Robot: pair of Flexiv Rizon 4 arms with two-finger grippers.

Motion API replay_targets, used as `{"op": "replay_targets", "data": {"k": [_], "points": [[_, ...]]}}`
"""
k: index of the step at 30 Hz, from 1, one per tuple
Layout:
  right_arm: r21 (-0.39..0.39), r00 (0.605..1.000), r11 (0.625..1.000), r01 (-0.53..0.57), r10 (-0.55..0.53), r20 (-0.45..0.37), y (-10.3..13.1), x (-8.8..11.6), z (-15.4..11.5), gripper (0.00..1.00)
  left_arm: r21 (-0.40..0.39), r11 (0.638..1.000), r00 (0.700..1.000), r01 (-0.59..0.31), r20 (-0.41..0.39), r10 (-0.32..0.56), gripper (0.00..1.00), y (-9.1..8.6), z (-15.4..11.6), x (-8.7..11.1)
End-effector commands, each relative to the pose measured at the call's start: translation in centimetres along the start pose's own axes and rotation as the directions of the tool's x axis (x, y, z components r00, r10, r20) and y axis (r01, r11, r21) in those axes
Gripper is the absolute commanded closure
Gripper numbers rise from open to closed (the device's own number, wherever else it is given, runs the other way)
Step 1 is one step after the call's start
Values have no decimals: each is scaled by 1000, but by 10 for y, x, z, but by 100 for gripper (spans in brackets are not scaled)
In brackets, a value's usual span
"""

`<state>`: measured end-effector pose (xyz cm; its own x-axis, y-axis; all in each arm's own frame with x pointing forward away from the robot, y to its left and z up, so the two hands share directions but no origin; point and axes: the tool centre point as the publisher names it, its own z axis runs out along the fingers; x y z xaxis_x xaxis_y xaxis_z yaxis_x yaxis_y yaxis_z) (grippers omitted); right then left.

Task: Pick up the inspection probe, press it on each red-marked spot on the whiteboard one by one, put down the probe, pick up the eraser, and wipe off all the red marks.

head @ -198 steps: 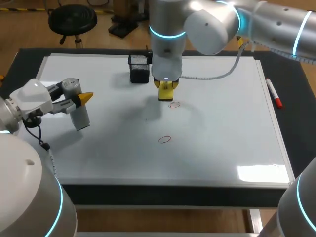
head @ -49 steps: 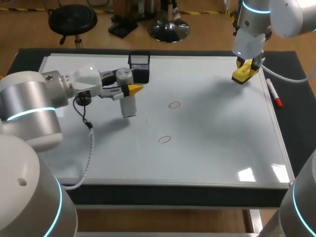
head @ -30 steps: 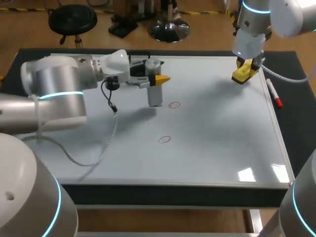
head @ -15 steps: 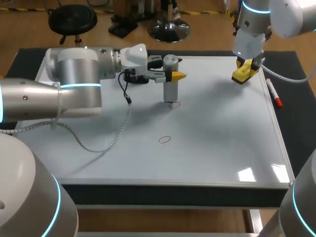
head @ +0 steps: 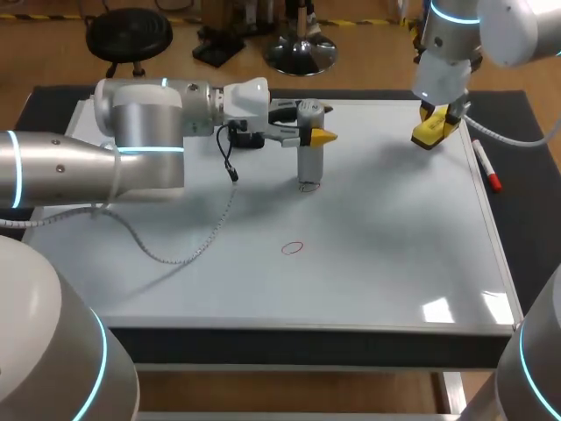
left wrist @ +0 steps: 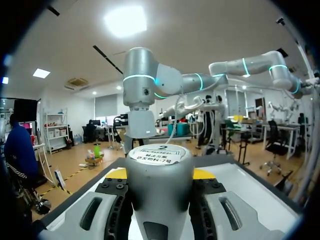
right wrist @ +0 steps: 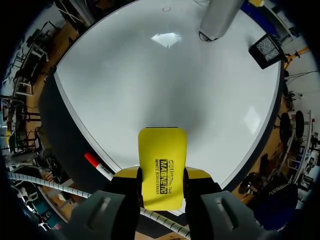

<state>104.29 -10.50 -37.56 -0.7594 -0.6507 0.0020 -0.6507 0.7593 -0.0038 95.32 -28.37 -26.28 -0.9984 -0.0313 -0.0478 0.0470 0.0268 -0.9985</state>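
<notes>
Grey and cylindrical, the probe (head: 306, 156) is standing upright in the left gripper (head: 314, 136), whose yellow-tipped fingers are clamping it from both sides near its top. Its lower end is sitting at the farther red ring (head: 309, 186) on the whiteboard (head: 386, 254) and hiding part of it. The nearer red ring (head: 292, 248) is lying uncovered, well apart from the probe. In the left wrist view a white label with dark print is showing on the probe's cap; the print is not being read off here.

The right gripper (head: 432, 130) is gripping the yellow eraser (head: 429, 133) between its fingers, holding it over the far right part of the board. In the right wrist view black lettering is running along the eraser's yellow face. A red-capped marker (head: 486, 166) is lying on the black table top just off the board's right edge, near the eraser. A black mesh holder (head: 249, 139) is standing behind the left arm, partly hidden.
</notes>
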Motion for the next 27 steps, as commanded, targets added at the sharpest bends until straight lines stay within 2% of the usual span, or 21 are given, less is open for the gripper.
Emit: {"op": "replay_targets", "data": {"k": [1, 27], "points": [[0, 1000, 1000, 1, -1, -4, -1, -1, -1, 100, -2, 1000, 1000, 3, -23, -3, 100, 3, 1, -1], [0, 1000, 1000, 1, -1, -4, -1, -1, -1, 100, -12, 1000, 999, 14, -32, -14, 100, 12, 1, 4]]}}
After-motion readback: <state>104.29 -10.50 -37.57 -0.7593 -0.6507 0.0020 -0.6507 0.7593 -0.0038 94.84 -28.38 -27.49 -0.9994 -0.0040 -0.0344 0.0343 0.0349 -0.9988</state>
